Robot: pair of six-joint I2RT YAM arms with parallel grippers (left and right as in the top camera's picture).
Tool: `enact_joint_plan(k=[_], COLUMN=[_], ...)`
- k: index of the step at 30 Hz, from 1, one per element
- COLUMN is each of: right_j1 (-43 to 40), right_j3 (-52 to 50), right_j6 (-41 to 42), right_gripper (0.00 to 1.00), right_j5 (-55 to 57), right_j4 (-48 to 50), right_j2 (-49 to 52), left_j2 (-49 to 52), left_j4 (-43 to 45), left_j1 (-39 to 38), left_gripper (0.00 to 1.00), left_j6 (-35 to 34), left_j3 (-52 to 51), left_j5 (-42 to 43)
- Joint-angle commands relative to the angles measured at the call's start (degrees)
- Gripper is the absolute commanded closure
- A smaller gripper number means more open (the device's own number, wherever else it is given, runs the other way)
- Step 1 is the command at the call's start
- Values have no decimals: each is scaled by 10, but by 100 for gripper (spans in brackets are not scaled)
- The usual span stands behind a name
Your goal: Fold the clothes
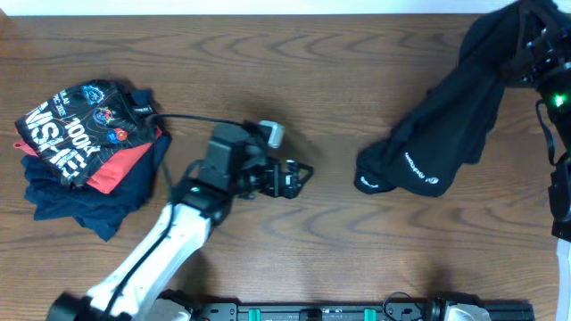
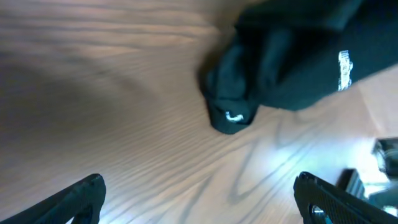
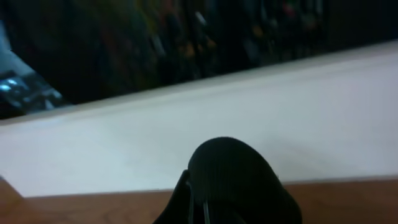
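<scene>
The right gripper (image 1: 528, 52) holds up one end of the plain black polo shirt of soft fabric (image 1: 446, 125). The cloth hides its jaws, and its own wrist view shows a dark rounded bulk (image 3: 230, 177) at the bottom edge, with a pale surface beyond it. From that grip the shirt hangs down and away to a bunched end resting on the brown wood-grain table (image 1: 357, 53). That end lies straight ahead of the left gripper (image 1: 303, 174) and apart from it. The left gripper sits low over the table, its fingers (image 2: 81, 196) spread wide with nothing between them. A small white logo (image 2: 345, 70) shows on the cloth ahead of it, off to its right. Well behind the left gripper lies a pile of folded garments (image 1: 85, 147): a black tee with white lettering on top of red and navy ones.
</scene>
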Motion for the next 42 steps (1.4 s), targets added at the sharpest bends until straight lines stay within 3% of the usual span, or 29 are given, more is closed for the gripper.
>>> enact_joint_plan(k=[1,8,16,29,33,42], right_j1=[6,6,6,6,6,7], right_j3=[5,5,5,5,5,5], right_j6=[18,22,22,-21,-21,-5], right_gripper=[99,99,99,99,99,99], right_j5=[-33,3,-7,-134,-76,-148], right_j4=[35,-2,-29,-31,-49,-65], right_j2=[-21,-33,-24,-24,-20,2], left_j2=[50,170,263,221,200,169], left_j4=[61,193,200,217,217,273], left_j1=[-45,-118,-127,-138,-151,-167], left_gripper=[2,2,2,2,2,2], left_j6=[-38,-81,-99,-93,-92,-92], left_j3=[9,10,53,113,115,115], left_j5=[-9,-83,-83,-45,-14,-51])
